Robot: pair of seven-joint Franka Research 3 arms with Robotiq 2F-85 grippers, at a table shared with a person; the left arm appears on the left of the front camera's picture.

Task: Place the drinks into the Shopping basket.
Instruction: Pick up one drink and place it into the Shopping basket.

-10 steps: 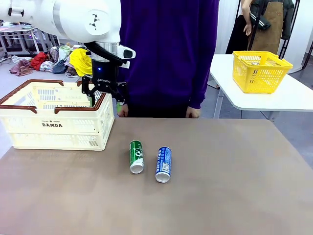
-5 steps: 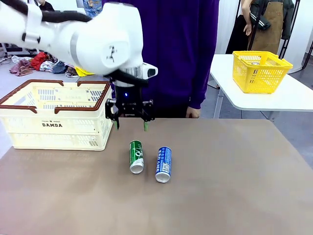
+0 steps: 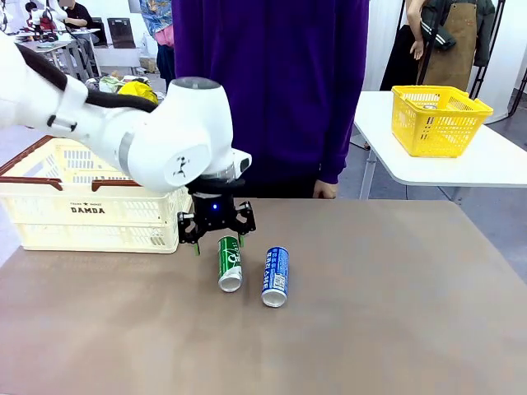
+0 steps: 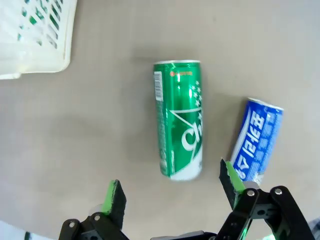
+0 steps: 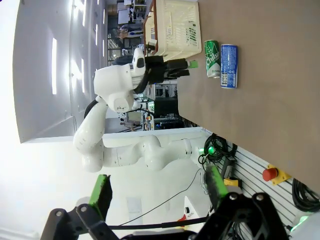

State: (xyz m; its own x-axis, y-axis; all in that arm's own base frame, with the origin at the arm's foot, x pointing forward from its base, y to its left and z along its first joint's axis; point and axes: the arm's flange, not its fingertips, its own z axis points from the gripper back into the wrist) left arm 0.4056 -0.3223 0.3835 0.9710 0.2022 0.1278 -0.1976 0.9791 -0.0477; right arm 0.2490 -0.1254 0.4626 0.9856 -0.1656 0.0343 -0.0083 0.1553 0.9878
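My left claw (image 3: 219,245) is released, jaws wide and empty, poised over the far end of the green can (image 3: 230,263). That can lies on its side on the table (image 3: 395,313), the blue can (image 3: 276,276) just beside it. The basket (image 3: 49,230) stands near, on my left. My right claw (image 5: 157,184) is likewise released.

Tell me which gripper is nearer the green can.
Left. The left gripper hovers open just above the green can; the right gripper is open too, far back from it.
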